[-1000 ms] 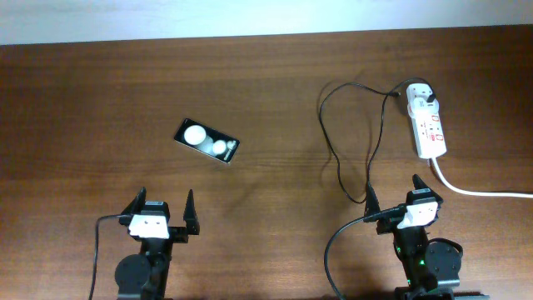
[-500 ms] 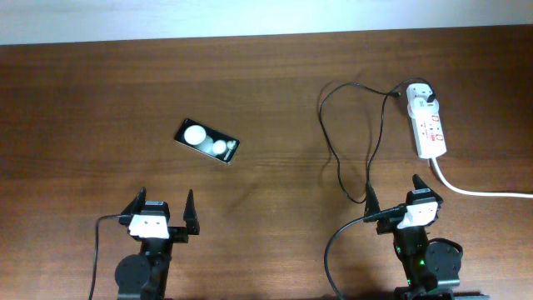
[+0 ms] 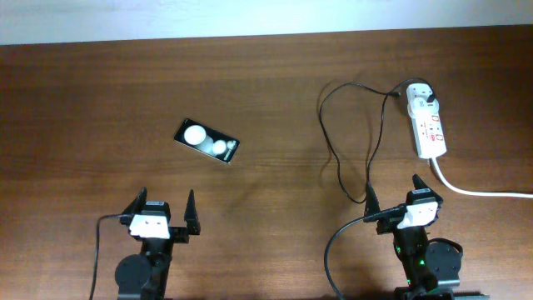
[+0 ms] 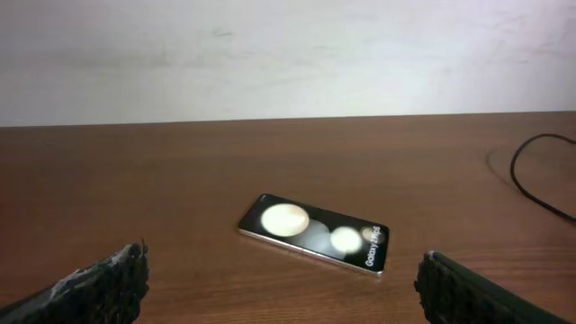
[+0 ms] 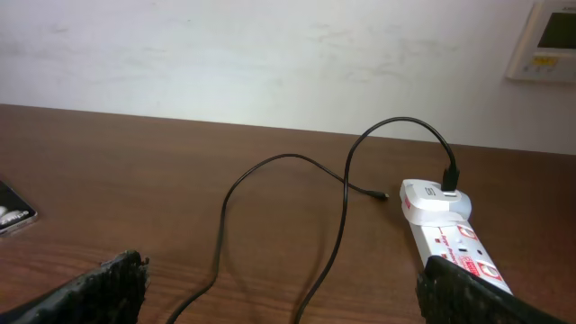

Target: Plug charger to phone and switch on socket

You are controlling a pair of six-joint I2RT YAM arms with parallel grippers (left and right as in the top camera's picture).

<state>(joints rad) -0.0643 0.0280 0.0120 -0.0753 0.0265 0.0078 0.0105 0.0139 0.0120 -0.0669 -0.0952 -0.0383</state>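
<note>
The phone lies flat at centre left, two white spots on its black face; in the left wrist view the phone is ahead of my open, empty left gripper, apart from it. The socket lies at the far right with a white adapter plugged in. The charger cable loops from the adapter down toward my right gripper, which is open and empty. The cable's end connector lies loose next to the adapter.
The thick white cord runs from the socket off to the right edge. The arms' own black cables curl beside each base. A pale wall borders the table's far edge, with a white wall panel on it.
</note>
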